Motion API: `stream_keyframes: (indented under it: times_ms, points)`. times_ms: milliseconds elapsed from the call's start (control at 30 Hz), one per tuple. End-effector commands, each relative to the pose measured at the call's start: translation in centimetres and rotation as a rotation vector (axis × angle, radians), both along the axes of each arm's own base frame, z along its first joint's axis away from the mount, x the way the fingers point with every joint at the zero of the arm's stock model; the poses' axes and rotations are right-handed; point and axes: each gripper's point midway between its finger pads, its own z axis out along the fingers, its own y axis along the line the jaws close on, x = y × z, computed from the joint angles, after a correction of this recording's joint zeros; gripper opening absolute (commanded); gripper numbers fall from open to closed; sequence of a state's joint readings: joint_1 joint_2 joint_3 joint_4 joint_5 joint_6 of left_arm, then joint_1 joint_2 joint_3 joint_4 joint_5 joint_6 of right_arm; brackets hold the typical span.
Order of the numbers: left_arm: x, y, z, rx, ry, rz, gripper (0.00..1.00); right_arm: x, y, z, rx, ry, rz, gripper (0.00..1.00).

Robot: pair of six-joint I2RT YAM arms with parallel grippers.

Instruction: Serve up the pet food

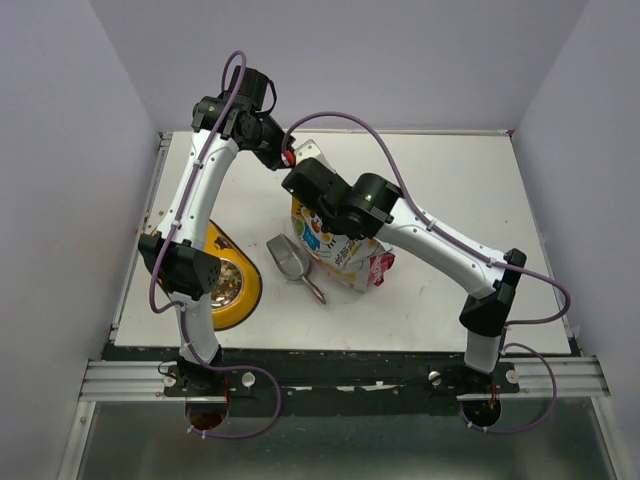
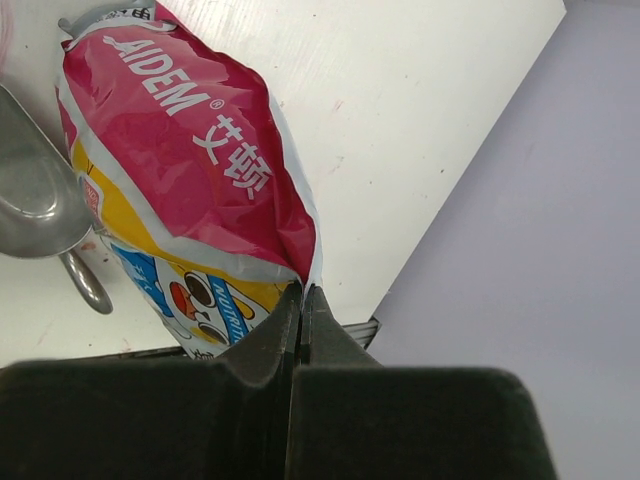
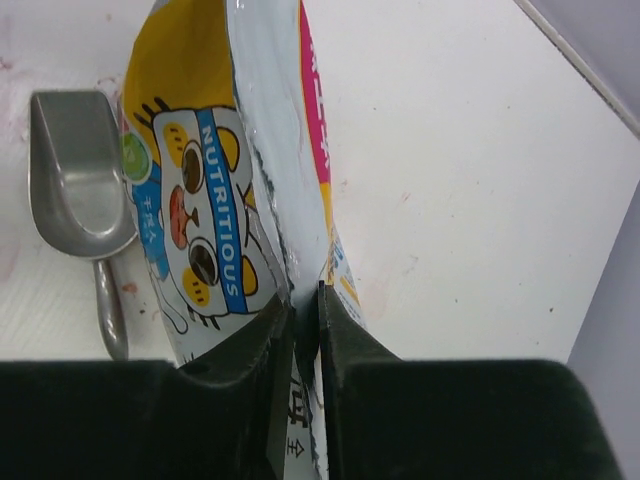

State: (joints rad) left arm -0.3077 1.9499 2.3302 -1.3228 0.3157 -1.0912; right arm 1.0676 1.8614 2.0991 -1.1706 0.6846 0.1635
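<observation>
The pet food bag (image 1: 345, 252), yellow-white with a cartoon cat and a red edge, stands tilted at the table's middle. My left gripper (image 1: 288, 157) is shut on the bag's red top corner, as the left wrist view shows (image 2: 303, 292). My right gripper (image 1: 300, 186) is shut on the bag's upper edge just beside it, where a silvery inner strip shows (image 3: 305, 300). The bag takes up part of the left wrist view (image 2: 190, 170) and the right wrist view (image 3: 200, 200). No loose kibble shows; it is hidden in the bag.
The silver metal scoop (image 1: 290, 260) lies on the table just left of the bag, also in both wrist views (image 2: 30, 200) (image 3: 75, 180). The yellow double-bowl feeder (image 1: 248, 292) sits at the front left, partly under the left arm, one bowl looking brownish.
</observation>
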Motion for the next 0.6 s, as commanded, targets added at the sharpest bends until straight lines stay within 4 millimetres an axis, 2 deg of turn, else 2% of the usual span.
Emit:
stream_keyframes:
  times_ms: [0,67,200,367,400,433,467,567]
  points:
    - [-0.1,-0.2,1.5,-0.037,-0.039,0.0,0.0,2.0,1.2,0.1,0.012,-0.057,-0.028,0.1]
    - [-0.2,-0.2,1.6,-0.039,-0.04,-0.003,0.0,2.5,1.2,-0.2,-0.003,-0.058,-0.036,0.0]
    - [-0.3,-0.4,1.6,-0.048,-0.035,-0.007,0.0,2.8,1.1,0.0,-0.008,-0.074,-0.048,0.01]
    - [-0.4,-0.6,1.6,-0.063,-0.024,-0.015,0.0,3.8,1.7,0.8,0.023,-0.11,-0.039,0.0]
    - [-0.5,-0.7,1.6,-0.065,-0.022,-0.017,0.0,4.2,1.7,0.8,0.015,-0.12,-0.055,0.04]
    - [-0.5,-0.7,1.5,-0.066,-0.02,-0.02,0.0,4.4,1.8,0.8,0.01,-0.129,-0.066,0.19]
    - [-0.6,-0.7,1.5,-0.065,-0.017,-0.02,0.0,4.6,1.9,0.8,0.016,-0.134,-0.075,0.27]
    - [-0.7,-0.8,1.7,-0.072,-0.021,-0.028,0.0,5.2,2.4,0.8,0.037,-0.143,-0.077,0.37]
